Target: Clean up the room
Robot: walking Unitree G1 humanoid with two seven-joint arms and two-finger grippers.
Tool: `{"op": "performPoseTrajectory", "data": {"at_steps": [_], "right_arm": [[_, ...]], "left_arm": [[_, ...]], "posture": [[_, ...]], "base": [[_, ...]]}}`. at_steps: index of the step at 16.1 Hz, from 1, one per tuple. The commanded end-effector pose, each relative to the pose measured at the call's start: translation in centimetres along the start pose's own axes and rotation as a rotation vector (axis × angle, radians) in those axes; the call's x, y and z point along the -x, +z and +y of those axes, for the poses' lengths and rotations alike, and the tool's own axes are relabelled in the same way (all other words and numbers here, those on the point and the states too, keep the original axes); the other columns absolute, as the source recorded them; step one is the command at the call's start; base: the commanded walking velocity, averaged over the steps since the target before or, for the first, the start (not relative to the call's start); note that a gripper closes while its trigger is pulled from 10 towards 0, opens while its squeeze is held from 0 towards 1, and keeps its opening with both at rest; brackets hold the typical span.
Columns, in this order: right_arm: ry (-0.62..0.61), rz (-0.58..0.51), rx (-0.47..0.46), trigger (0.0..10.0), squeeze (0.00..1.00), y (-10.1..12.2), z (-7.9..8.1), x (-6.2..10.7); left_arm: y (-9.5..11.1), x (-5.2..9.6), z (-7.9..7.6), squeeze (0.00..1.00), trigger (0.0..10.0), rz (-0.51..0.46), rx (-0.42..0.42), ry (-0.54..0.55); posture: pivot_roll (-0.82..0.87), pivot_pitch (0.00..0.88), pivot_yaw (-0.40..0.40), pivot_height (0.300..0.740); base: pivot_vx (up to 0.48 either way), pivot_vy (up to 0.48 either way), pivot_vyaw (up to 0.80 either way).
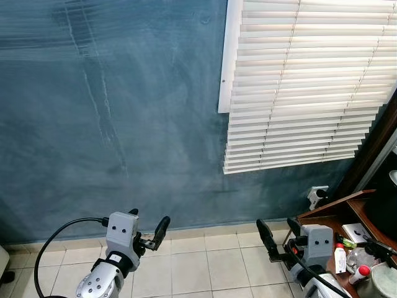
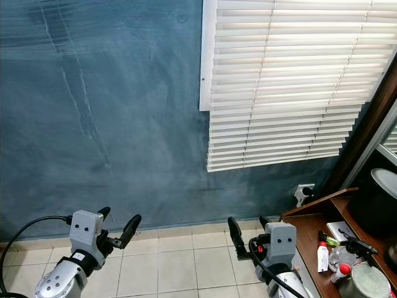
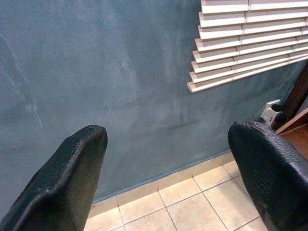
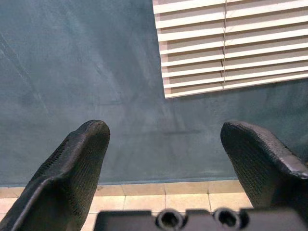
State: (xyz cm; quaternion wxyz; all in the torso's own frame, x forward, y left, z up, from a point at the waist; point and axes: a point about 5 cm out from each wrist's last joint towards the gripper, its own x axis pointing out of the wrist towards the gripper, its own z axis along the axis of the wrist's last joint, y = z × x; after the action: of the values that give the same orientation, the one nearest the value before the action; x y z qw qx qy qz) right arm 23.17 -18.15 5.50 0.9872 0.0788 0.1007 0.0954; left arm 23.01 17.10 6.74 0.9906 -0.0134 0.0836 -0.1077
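Note:
Both arms are raised low in front of me, facing a blue wall [image 1: 124, 112]. My left gripper [image 1: 149, 222] is open over the tiled floor [image 1: 205, 261], and the left wrist view has its fingers [image 3: 72, 178] wide apart with nothing between them. My right gripper [image 1: 279, 233] is also open and empty, its fingers [image 4: 77, 163] spread in the right wrist view. It hangs just left of a wooden desk [image 1: 329, 217] that carries a white bottle [image 1: 339, 257], a red-capped bottle [image 1: 358, 273] and other small clutter.
White window blinds [image 1: 310, 81] cover the upper right of the wall. A wall socket with a plug [image 1: 317, 196] sits below them, beside the desk. A dark wooden frame [image 1: 372, 149] rises at the right edge. A black cable [image 1: 56, 239] loops from my left arm.

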Motion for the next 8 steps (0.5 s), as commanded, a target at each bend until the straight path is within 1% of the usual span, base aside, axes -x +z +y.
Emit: {"op": "performPoseTrajectory", "data": {"at_steps": [1, 2, 3, 4, 5, 6, 7, 8], "right_arm": [[0.03, 0.174, -0.065, 10.0, 0.0, -2.3, -0.6, -0.7], [0.036, 0.175, -0.058, 10.0, 0.0, -2.6, -0.5, -0.9], [0.007, 0.16, -0.076, 10.0, 0.0, -2.7, -0.3, -1.3], [0.009, 0.139, -0.069, 10.0, 0.0, -2.5, -0.2, -1.4], [0.02, 0.131, -0.067, 10.0, 0.0, -2.5, 0.1, -1.3], [0.046, 0.13, -0.054, 10.0, 0.0, -2.4, 0.3, -1.2], [0.056, 0.122, -0.047, 10.0, 0.0, -2.2, 0.5, -1.2], [0.07, 0.082, -0.019, 10.0, 0.0, -1.5, 0.6, -1.5]], "left_arm": [[-1.9, 0.6, 1.5, 0.0, 10.0, 0.092, 0.104, 0.192], [-1.4, 0.4, 1.6, 0.0, 10.0, 0.05, 0.089, 0.205], [-1.1, -0.2, 2.7, 0.0, 10.0, 0.053, 0.1, 0.239], [-1.1, -0.4, 2.9, 0.0, 10.0, 0.064, 0.178, 0.217], [-1.0, -0.5, 3.0, 0.0, 10.0, 0.06, 0.155, 0.212], [-1.2, -0.8, 2.3, 0.0, 10.0, 0.119, 0.166, 0.145], [-1.1, -0.9, 1.9, 0.0, 10.0, 0.133, 0.152, 0.097], [-0.4, -1.4, 1.8, 0.0, 10.0, 0.109, 0.026, 0.085]], "posture": [[0.13, 0.0, -0.076, 0.74], [0.12, 0.0, -0.07, 0.74], [0.12, 0.0, -0.071, 0.74], [0.12, 0.0, -0.068, 0.74], [0.11, 0.0, -0.067, 0.74], [0.11, 0.0, -0.066, 0.74], [0.11, 0.0, -0.067, 0.74], [0.09, 0.0, -0.07, 0.74]], "base": [[0.0, 0.0, 0.0], [0.0, 0.0, 0.0], [0.0, 0.0, 0.0], [0.0, 0.0, 0.0], [0.0, 0.0, 0.0], [0.0, 0.0, 0.0], [0.0, 0.0, 0.0], [0.0, 0.0, 0.0]]}}
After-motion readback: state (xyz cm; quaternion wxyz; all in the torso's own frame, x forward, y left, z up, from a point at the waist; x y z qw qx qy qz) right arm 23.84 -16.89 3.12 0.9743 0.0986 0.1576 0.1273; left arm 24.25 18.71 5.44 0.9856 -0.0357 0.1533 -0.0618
